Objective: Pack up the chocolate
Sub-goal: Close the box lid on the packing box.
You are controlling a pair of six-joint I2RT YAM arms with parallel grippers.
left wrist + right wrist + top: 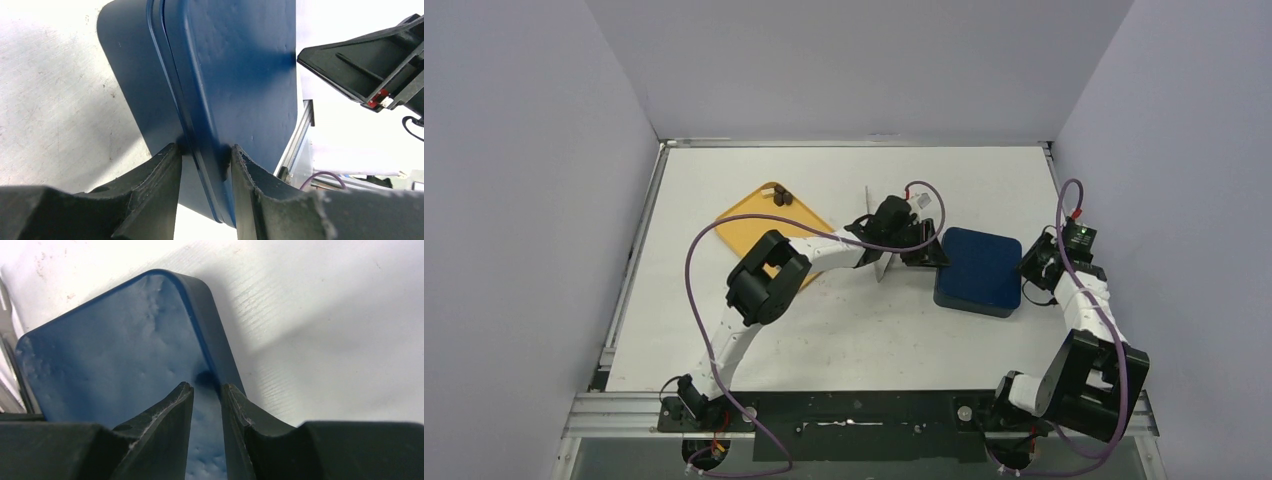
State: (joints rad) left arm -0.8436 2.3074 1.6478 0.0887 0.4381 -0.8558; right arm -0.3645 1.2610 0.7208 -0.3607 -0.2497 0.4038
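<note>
The blue box (pixel 977 268) is closed, so its inside is hidden in every view. In the left wrist view its far end runs off the upper edge and its near end disappears behind the left gripper (pixel 204 148). In the right wrist view the right gripper (pixel 206 387) covers its near edge. Whether either pair of fingers actually pinches the box cannot be told. The left arm (pixel 769 275) hides the near corner of the yellow tray (pixel 744 225) and most of the metal tongs (pixel 882 266). The two dark chocolate pieces (pixel 782 195) are too small to tell their shape.
</note>
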